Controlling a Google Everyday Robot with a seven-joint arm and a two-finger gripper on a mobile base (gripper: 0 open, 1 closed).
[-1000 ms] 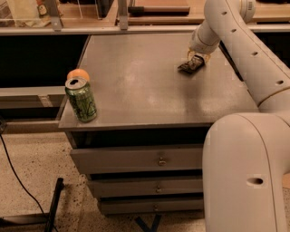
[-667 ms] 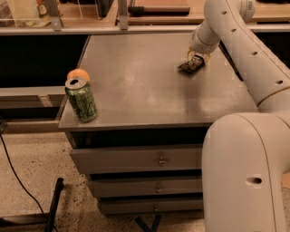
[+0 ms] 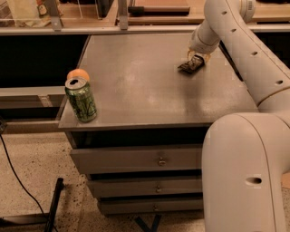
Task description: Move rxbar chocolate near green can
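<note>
The rxbar chocolate [image 3: 187, 68], a small dark flat bar, lies on the grey table top [image 3: 136, 86] towards the far right. My gripper [image 3: 195, 60] hangs at the end of the white arm, right at the bar's far right end and down at table height. The green can [image 3: 81, 100] stands upright at the table's near left corner, far from the bar.
A round orange fruit [image 3: 78, 74] sits just behind the can. Drawers [image 3: 158, 161] run below the table top. My white arm and base [image 3: 244, 172] fill the right side. A wooden shelf [image 3: 136, 13] lines the back, and a black cable [image 3: 18, 176] lies on the floor at left.
</note>
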